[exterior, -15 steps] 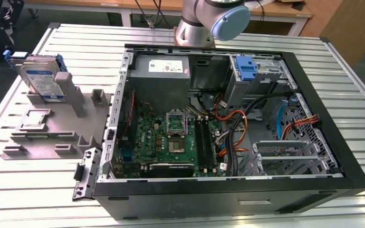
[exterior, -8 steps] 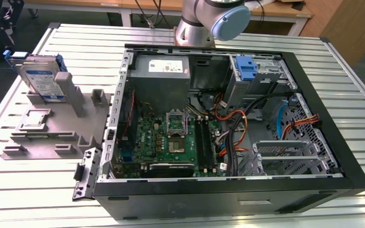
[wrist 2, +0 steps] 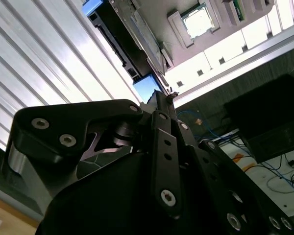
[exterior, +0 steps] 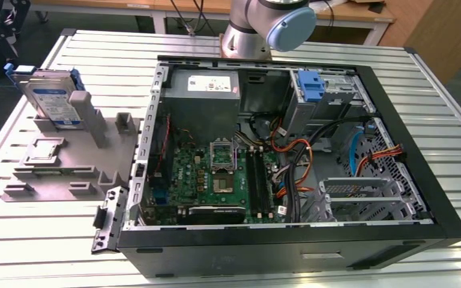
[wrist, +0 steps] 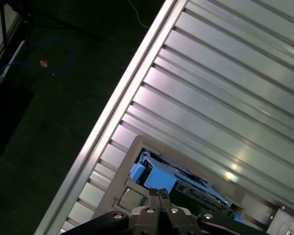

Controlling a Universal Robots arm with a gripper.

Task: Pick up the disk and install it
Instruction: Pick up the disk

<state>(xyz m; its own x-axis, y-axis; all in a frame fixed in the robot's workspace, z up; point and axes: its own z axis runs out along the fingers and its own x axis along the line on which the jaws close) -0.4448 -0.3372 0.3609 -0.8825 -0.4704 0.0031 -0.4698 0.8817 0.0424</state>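
The disk (exterior: 54,101) stands on edge in a grey fixture (exterior: 78,180) at the exterior view's left. It is silver-grey with a white-and-blue label and a blue frame. In both wrist views my gripper (wrist: 158,192) (wrist 2: 162,99) hovers over the slatted table, with its tips pointing toward the disk (wrist: 159,178) (wrist 2: 143,30) and clear of it. The two black fingers lie pressed together, shut, with nothing between them.
An open black computer case (exterior: 446,222) takes up the middle and right of the table, with a green motherboard (exterior: 214,174), cables and a blue latch piece (exterior: 311,84) by the drive bay. A square chip (exterior: 46,147) rests on the fixture. The arm's base (exterior: 251,27) stands behind the case.
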